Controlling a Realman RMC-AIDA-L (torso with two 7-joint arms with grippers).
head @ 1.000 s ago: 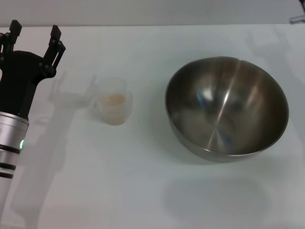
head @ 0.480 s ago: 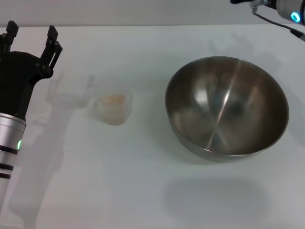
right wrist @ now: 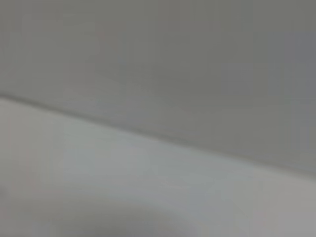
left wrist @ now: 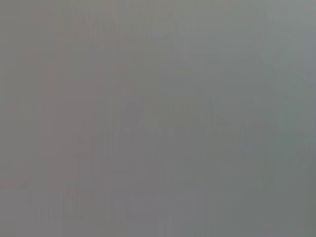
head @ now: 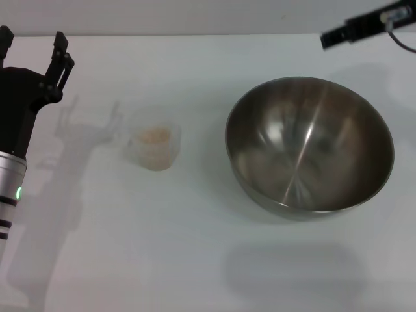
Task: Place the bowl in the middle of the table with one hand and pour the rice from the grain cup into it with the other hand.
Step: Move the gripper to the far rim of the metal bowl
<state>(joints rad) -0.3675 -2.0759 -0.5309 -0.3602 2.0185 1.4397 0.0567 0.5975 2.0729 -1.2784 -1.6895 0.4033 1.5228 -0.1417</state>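
Observation:
The steel bowl (head: 309, 146) stands on the white table (head: 162, 260), right of centre, upright and empty. The clear grain cup (head: 155, 148) stands left of centre with a little rice (head: 155, 135) in it. My left gripper (head: 32, 42) is open and empty at the far left, apart from the cup and to its left. A black part of my right gripper (head: 344, 34) reaches in at the top right, beyond the bowl's far rim and apart from it. The wrist views show neither the bowl nor the cup.
The table's far edge runs along the top of the head view. The right wrist view shows only the table surface (right wrist: 123, 187) meeting a grey wall. The left wrist view shows plain grey.
My left gripper has drifted to the left, away from the cup. My right arm has come into view at the top right. Bowl and cup have not moved.

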